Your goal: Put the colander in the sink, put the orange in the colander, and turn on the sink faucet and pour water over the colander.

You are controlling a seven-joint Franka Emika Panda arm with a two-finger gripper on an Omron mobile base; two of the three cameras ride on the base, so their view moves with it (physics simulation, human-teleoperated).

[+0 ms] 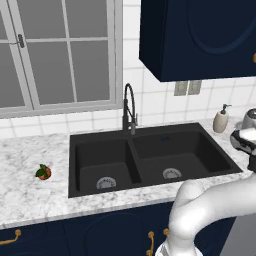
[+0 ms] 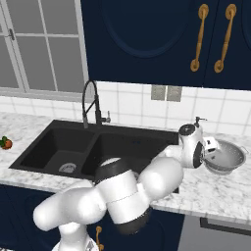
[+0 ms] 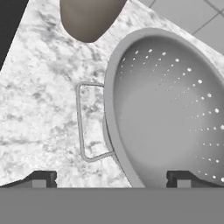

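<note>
The first step is underway: open jaws straddle the colander's [image 3: 170, 109] near rim at lower frame, ready to descend and close.

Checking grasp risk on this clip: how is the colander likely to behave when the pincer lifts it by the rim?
The colander looks like thin rigid metal, so it probably will not flex. Its rounded bowl may rock or tilt if gripped at one side of the rim. The smooth rim could slip between the open pincer tips; the wire handle might hold better.
</note>
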